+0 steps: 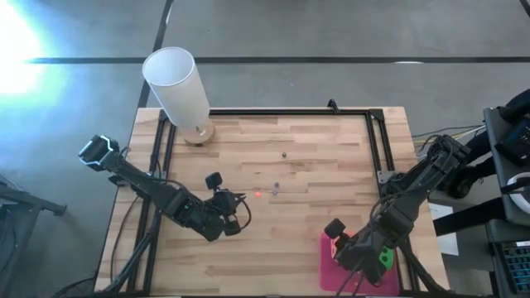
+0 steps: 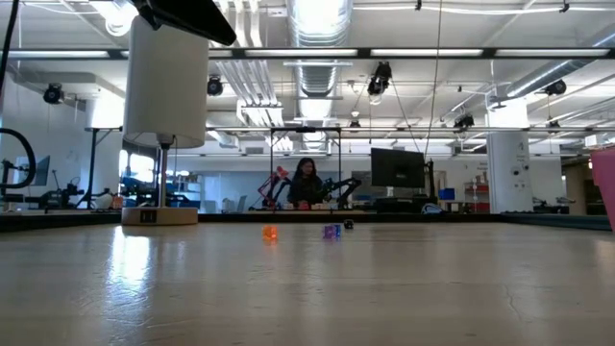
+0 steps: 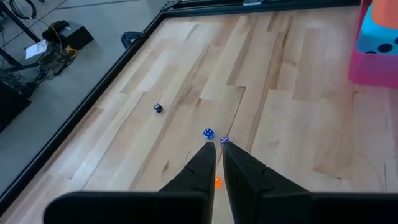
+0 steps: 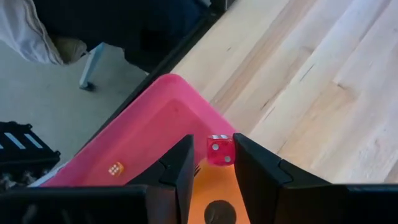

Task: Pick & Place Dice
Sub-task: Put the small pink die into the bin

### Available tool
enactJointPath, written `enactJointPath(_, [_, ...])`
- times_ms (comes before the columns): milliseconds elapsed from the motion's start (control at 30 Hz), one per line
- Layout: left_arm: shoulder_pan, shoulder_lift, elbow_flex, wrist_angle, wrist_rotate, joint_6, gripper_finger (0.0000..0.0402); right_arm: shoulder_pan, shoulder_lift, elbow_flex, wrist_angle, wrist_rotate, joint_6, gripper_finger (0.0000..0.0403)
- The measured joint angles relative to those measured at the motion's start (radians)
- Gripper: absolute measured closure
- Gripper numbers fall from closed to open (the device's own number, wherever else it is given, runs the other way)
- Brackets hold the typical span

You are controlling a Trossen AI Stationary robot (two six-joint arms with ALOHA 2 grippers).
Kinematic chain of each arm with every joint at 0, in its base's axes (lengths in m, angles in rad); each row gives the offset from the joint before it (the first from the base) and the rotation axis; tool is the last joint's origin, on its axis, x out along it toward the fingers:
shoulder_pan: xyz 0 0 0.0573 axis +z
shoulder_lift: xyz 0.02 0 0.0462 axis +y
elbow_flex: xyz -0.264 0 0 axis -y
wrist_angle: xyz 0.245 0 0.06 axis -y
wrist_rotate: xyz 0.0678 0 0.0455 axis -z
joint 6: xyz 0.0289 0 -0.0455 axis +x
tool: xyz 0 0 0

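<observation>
Small dice lie on the wooden table: a dark one, a blue one, a purple one and an orange one. My left gripper hovers shut high above the table, a little left of the orange one, which shows through the slit between its fingers. My right gripper, above the pink bin at the table's near right, is part open around a small red die. In the bin rest a tiny orange die, a large orange cube, a teal cube and a green cube. My right gripper has the small red die between its two fingers, clear of the left one, at their free ends. The die is over the pink bin's edge and the large orange cube.
A tall white cylinder on a round wooden base stands at the table's far left corner. A black frame runs along the table's far and side edges. Bare wood lies between the two arms. A person sits far behind the table.
</observation>
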Motion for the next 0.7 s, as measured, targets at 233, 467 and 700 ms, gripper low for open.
enactJointPath(233, [0.000,0.000,0.000,0.000,0.000,0.003,0.0366,0.000,-0.002,0.000,-0.047,-0.014,0.009,0.0308])
enactJointPath(467, [0.000,0.000,0.000,0.000,-0.001,0.003,0.0366,0.000,-0.002,0.011,-0.047,-0.014,0.012,0.0321])
enactJointPath(700, [0.000,0.000,0.000,0.000,-0.002,0.003,0.0366,-0.001,-0.002,0.036,-0.042,-0.014,0.020,0.0325])
